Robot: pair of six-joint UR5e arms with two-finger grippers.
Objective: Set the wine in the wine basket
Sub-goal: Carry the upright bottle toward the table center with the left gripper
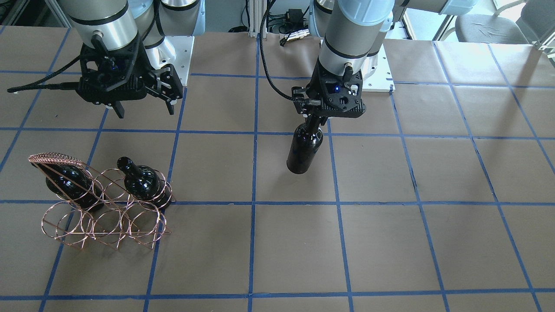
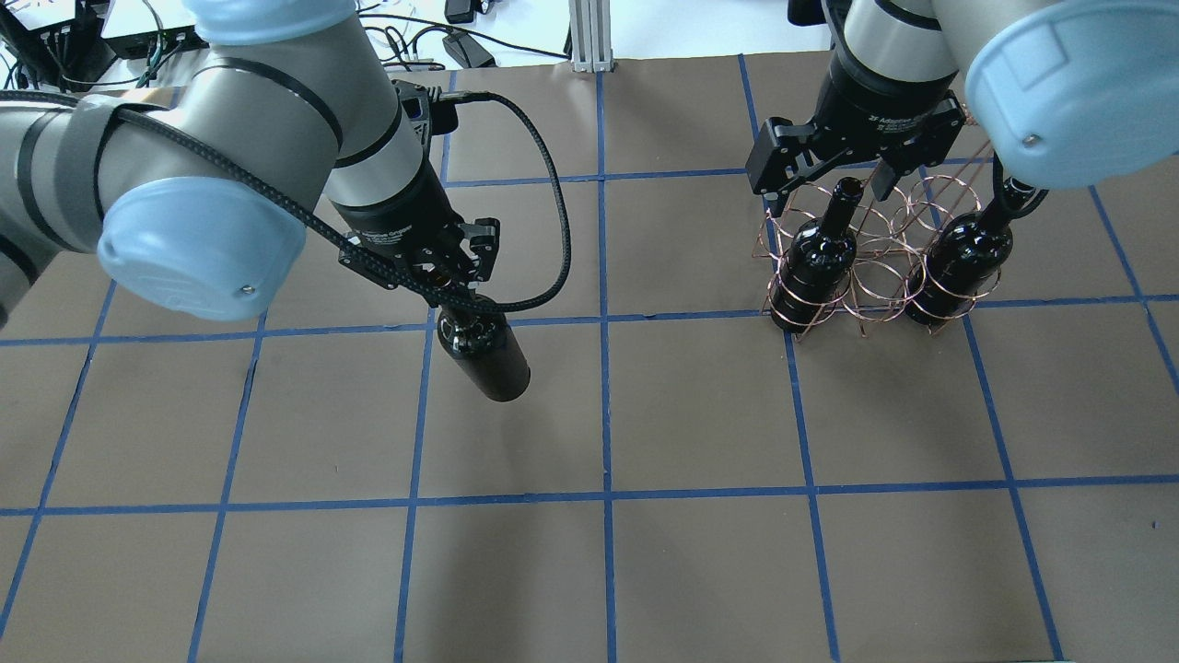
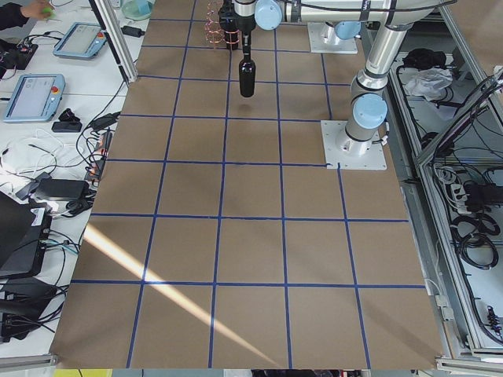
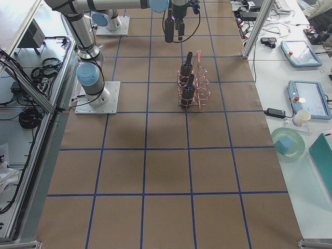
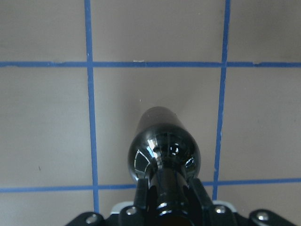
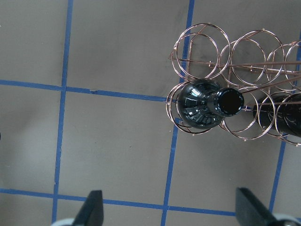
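- While the left gripper (image 2: 451, 287) is clenched on the neck of the wine (image 2: 485, 357), you have that bottle hanging upright, neck up and base down. It is near the middle of the tabletop (image 2: 700, 414), somewhat toward the robot-side edge. Its base is clear of the paper.
- From that gripper, the wine basket (image 1: 56, 158) lies well apart. It sits toward the table's end on the robot's right and a little further toward the operators' edge.
- The basket's rings open upward, so the bottle's long axis matches them. By my reading you need a sideways carry and then a straight descent, with no tilt.
- A stored bottle (image 2: 815, 272) and a second stored bottle (image 2: 963, 267) stand at the two ends of the row nearer the robot-side edge. The middle ring (image 2: 873, 276) between them looks free, as does the row on the operators' side.
- The right gripper (image 1: 144, 112) is the nearer one to the basket. It hovers over the basket with its fingers spread and empty, so mind it when you bring the left arm across.
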